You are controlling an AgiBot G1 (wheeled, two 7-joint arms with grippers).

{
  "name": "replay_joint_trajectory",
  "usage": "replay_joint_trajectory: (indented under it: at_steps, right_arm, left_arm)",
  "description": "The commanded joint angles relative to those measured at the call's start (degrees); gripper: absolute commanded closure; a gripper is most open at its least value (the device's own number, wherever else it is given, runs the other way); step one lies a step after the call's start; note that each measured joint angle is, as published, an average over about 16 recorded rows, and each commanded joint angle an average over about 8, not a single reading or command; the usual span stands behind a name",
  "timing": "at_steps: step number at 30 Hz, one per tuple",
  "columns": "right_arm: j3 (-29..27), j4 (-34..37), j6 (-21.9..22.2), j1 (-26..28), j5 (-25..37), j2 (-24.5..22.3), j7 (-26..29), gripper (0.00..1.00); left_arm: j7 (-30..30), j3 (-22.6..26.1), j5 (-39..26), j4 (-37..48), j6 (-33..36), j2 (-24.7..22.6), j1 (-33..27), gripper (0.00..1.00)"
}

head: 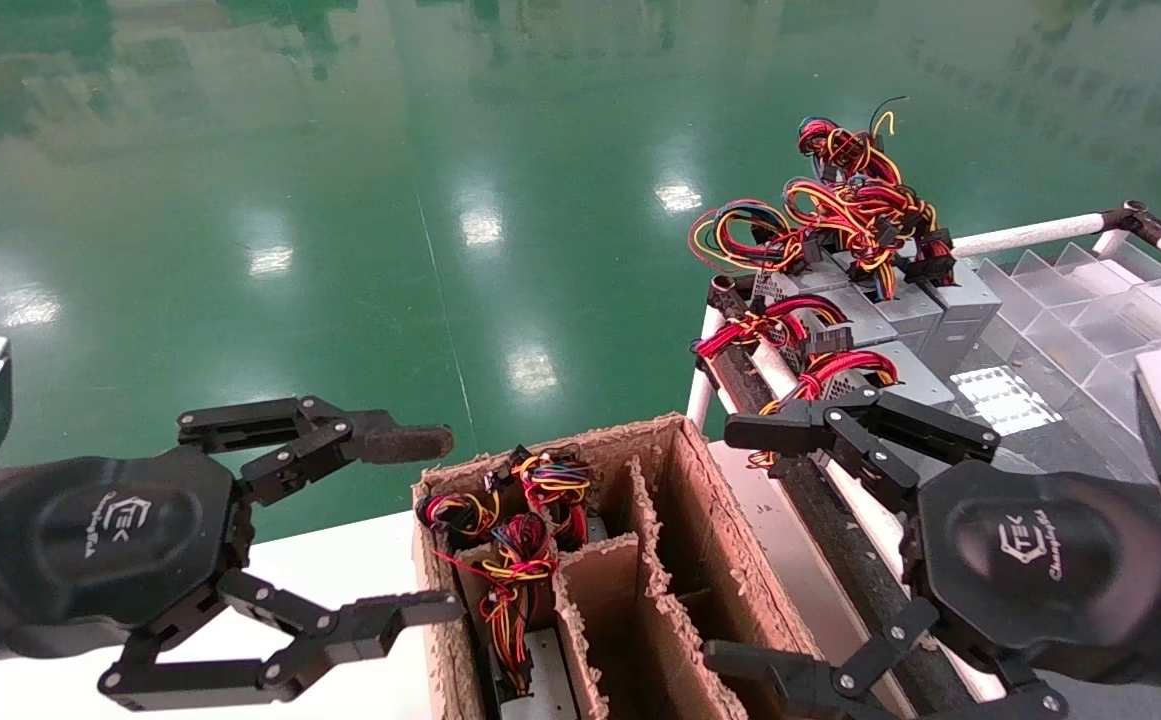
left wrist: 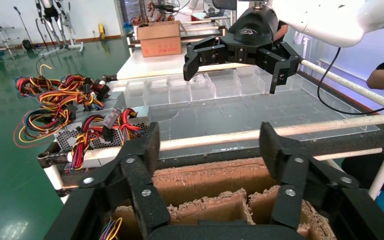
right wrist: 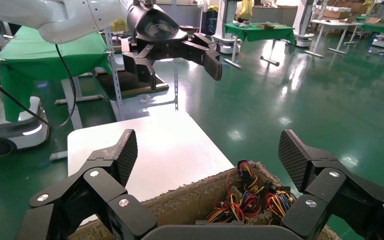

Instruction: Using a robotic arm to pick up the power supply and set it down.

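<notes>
Your right claw hangs wide open and your left one partly open, both empty beside the cardboard box (head: pixel 580 560). Bring your right claw to a power supply on the rack. Close on the metal casing, not the wire bundle (head: pixel 515 565); the left claw can stay clear.

A white table (head: pixel 340 570) is carrying a brown cardboard box with dividers (head: pixel 680 560) at its edge. Beside it, a rack framed in white tubes (head: pixel 1030 236) is bearing a cluster of grey power supplies (head: pixel 900 310) and clear plastic divider trays (head: pixel 1090 300).
</notes>
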State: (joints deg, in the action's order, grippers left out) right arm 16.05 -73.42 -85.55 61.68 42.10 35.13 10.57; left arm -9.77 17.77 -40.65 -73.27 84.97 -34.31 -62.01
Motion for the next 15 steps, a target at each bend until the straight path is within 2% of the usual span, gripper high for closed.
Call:
replay_joint_trajectory:
  at_steps: [1, 8, 15]
  right_arm:
    - [-0.02, 0.05, -0.15, -0.01, -0.16, -0.09, 0.13, 0.00]
    - [0.56, -0.41, 2.27, 0.00, 2.06, 0.94, -0.34, 0.00]
    - [2.65, -1.72, 9.65, 1.27, 8.86, 3.94, 0.40, 0.00]
  left_arm:
    - [0.00, 0.00, 0.00, 0.00, 0.00, 0.00, 0.00, 1.00]
    - [0.01, 0.01, 0.00, 0.02, 0.01, 0.00, -0.01, 1.00]
    - [0.02, 0.03, 0.01, 0.03, 0.01, 0.00, -0.02, 1.00]
